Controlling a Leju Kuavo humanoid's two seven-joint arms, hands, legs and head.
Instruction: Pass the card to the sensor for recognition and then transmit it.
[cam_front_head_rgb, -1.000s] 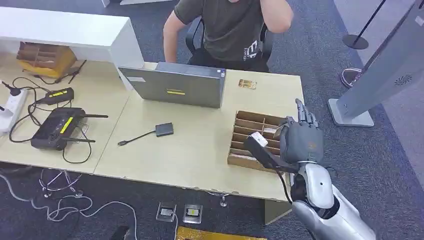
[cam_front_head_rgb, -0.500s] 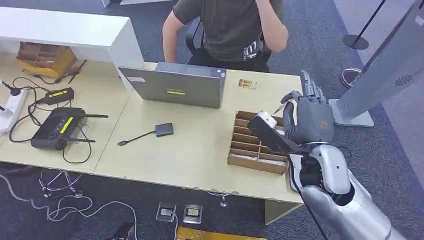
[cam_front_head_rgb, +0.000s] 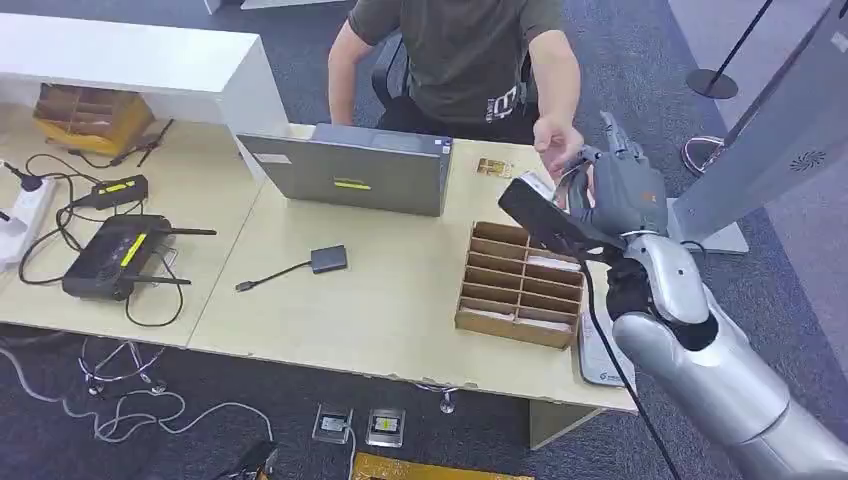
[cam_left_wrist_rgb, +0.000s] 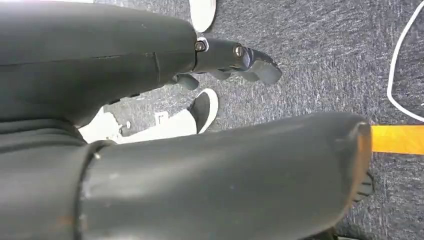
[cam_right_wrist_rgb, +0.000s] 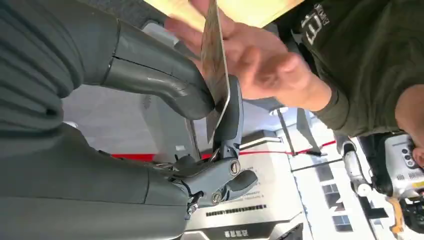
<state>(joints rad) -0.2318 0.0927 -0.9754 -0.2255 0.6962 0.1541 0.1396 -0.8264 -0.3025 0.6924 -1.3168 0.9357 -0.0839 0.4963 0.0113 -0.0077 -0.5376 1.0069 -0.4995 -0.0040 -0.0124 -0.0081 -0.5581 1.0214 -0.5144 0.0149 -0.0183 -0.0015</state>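
The card (cam_right_wrist_rgb: 216, 75) is being pinched edge-on by the right hand (cam_front_head_rgb: 618, 195), long axis along its fingers, pointing toward a person's one hand (cam_front_head_rgb: 556, 147) above the table's (cam_front_head_rgb: 380, 300) far right.

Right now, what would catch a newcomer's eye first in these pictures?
The robot's silver right arm, raised over the desk's right end, its right hand pinching a thin card. A seated person's hand reaches in toward that card. Below lies a wooden slotted tray; left of it, a grey laptop.

grey hand (cam_front_head_rgb: 620, 195), perhaps pale card (cam_right_wrist_rgb: 216, 75)
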